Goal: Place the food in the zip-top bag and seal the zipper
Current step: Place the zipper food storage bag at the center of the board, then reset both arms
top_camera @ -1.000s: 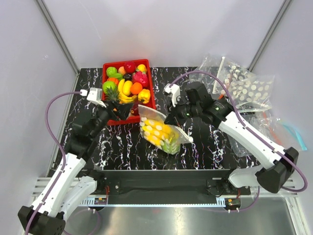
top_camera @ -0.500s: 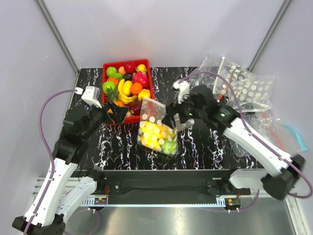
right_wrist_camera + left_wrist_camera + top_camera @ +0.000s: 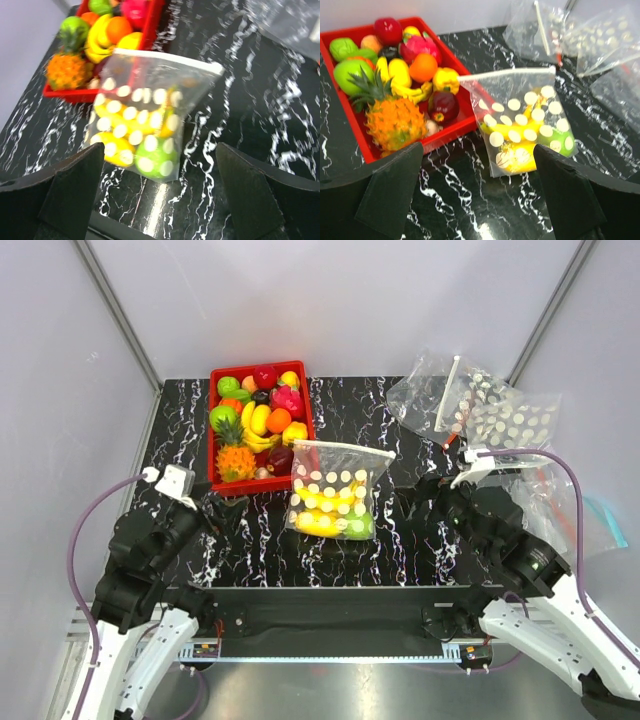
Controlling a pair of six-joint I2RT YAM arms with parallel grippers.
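The zip-top bag (image 3: 335,490) with white dots rests on the black marbled table just right of the red tray, touched by neither gripper. Its white zipper (image 3: 343,448) runs along the far edge. Inside show the food: yellow bananas (image 3: 512,131), a green apple (image 3: 561,141) and a smaller yellow fruit (image 3: 517,157). My left gripper (image 3: 222,510) stands open, near and left of the bag. On the other side, my right gripper (image 3: 418,502) is open too, near and right of it. Both wrist views look at the bag (image 3: 145,117) between empty fingers.
The red tray (image 3: 214,430) at the back left holds a spiky orange pineapple (image 3: 233,462) and several other toy fruits. More clear bags (image 3: 480,410), some dotted, are piled at the back right, with a blue-edged one (image 3: 602,512) at the right edge.
The right gripper has let go of the bag and drawn back to the right. The right gripper has opened. The bag has settled on the table, zipper edge far.
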